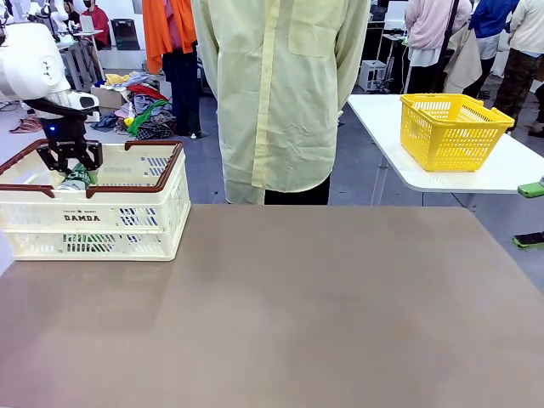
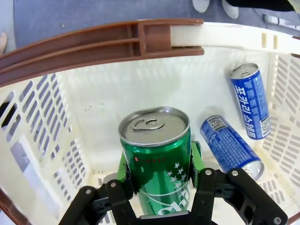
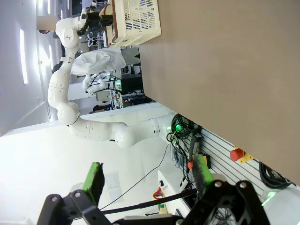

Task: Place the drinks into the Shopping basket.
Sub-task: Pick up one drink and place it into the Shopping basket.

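Observation:
A green can (image 2: pixel 154 140) with white lettering stands upright between the green pads of my left gripper (image 2: pixel 159 164), which is shut on it inside the Shopping basket (image 2: pixel 93 44). Two blue-and-white cans (image 2: pixel 250 101) (image 2: pixel 230 147) are on the basket floor beyond it, one lying on its side and the other leaning with its lid up. In the front view the left gripper (image 1: pixel 68 166) hangs in the cream DAMDA basket (image 1: pixel 127 217) at the table's far left, with the green can (image 1: pixel 78 178) partly showing. My right gripper (image 3: pixel 147 176) is open with nothing between its pads, off the table's right edge (image 1: pixel 531 214).
A person in a pale yellow shirt (image 1: pixel 280 93) stands at the far side of the brown table (image 1: pixel 297 314). A yellow mesh basket (image 1: pixel 450 127) sits on a white table at the back right.

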